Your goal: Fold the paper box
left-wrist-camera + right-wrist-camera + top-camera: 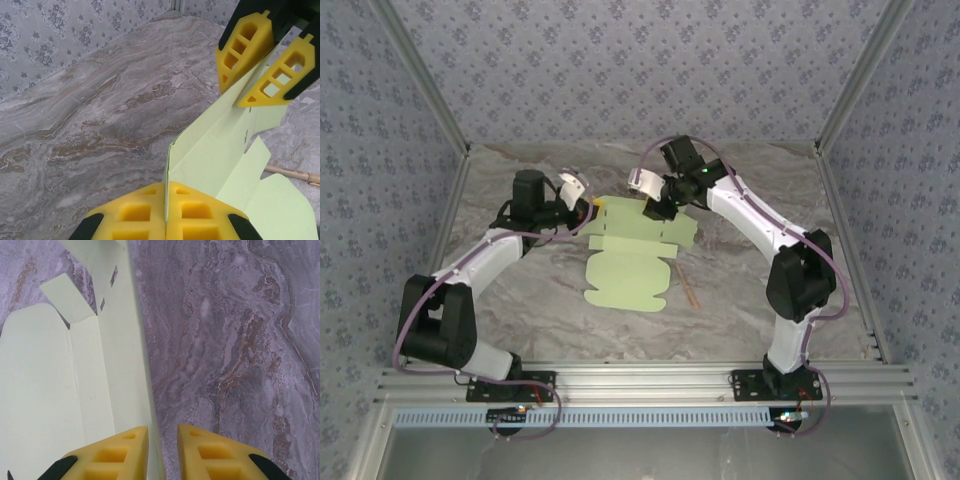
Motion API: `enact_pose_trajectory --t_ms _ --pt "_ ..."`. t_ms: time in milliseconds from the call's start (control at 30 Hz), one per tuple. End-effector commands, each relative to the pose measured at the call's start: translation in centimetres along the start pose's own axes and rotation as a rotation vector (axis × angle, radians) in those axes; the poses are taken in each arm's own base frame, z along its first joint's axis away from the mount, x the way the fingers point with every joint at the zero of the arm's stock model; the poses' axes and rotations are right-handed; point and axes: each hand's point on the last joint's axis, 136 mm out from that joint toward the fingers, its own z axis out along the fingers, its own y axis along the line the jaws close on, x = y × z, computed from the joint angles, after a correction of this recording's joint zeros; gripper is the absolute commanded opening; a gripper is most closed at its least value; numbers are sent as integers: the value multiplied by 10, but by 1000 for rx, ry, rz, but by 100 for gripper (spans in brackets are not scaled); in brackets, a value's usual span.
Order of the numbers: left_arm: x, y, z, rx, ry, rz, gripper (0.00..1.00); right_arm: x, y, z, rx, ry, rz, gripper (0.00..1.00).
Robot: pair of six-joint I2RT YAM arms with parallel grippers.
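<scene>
- While its cut-out yellow foam pads press together, the left gripper clenches a raised flap of the box.
- The box, thin pale-green die-cut card with rounded tabs, lies mostly flat on the grey marbled table.
- The right gripper stands parted, straddling the card's edge.

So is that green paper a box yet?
Not yet: the paper box lies mostly spread flat on the table, only its far panel bent upward.
</scene>
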Motion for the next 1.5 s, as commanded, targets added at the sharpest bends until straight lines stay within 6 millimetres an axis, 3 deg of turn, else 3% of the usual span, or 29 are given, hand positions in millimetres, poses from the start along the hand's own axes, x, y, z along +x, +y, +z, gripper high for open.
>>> enact_pose_trajectory --t_ms 0,467,700,833,1033,1133,1267,1300,1467 --pt "-12 -7 -7 21 -30 31 0 2 11 -16 -35 7 -3 25" --pt "-7 -8 -1 21 11 41 0 -3 14 -23 -57 7 4 28" --pt "-6 -9 0 19 15 41 0 -1 14 -19 -66 33 6 11" --pt "-7 -8 0 14 13 42 0 4 13 -13 -65 59 6 10" --pt "-6 -8 0 10 11 33 0 9 11 -5 -31 106 -30 0" --pt "-6 -6 -1 2 13 21 0 11 8 -3 4 134 -59 0" --pt "-10 0 -16 -38 -28 -17 16 14 5 -4 23 153 -83 0" --pt "-12 4 -24 -59 -42 -35 26 14 5 -5 24 155 -89 0" --pt "-6 30 -64 -261 -95 -170 48 11 8 -9 26 144 -100 0"
